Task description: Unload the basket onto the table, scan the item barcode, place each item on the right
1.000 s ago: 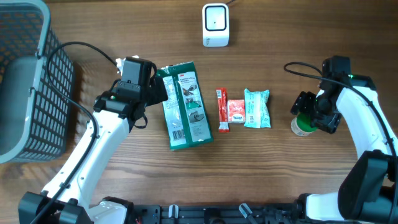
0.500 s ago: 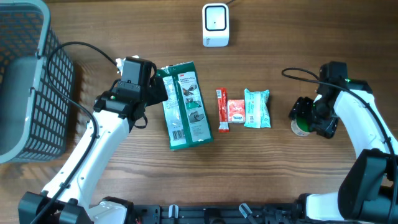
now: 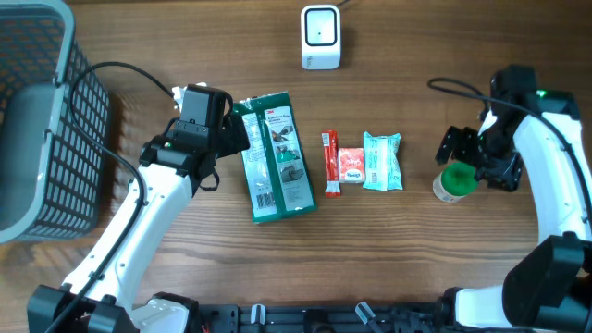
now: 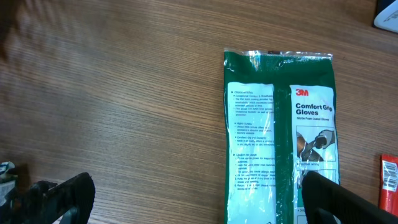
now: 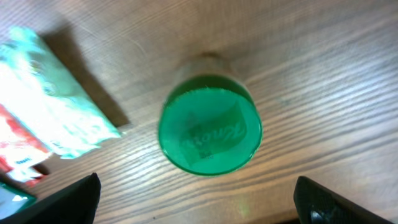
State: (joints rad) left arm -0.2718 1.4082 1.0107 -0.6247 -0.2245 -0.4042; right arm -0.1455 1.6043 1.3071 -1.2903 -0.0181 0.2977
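Where the wooden bench (image 3: 398, 268) spreads under the overhead camera, one dark mesh basket (image 3: 85, 120) fills its far-left edge, well apart from everything else. Two arms reach in, one from each side.

Five items lie in a loose row across the middle. The largest is one green pack of gloves (image 3: 276, 157), lying flat with its length running away from the front edge. One white scanner (image 3: 321, 37) stands alone at the back edge, with clear wood between it and the row. One teal soft pack (image 3: 382, 161) lies right of centre, one small red packet (image 3: 351, 165) touches its left side, and one thin red stick (image 3: 330, 165) lies just beside that. One jar with a green lid (image 5: 208, 130) stands upright at the right end of the row, near the teal pack but apart from it.

The left gripper (image 4: 198, 202) hangs spread wide over the top-left corner of the gloves pack, holding nothing. The right gripper (image 5: 199, 202) hangs above the jar with its fingers (image 5: 59, 199) wide to either side of the lid, not touching it.
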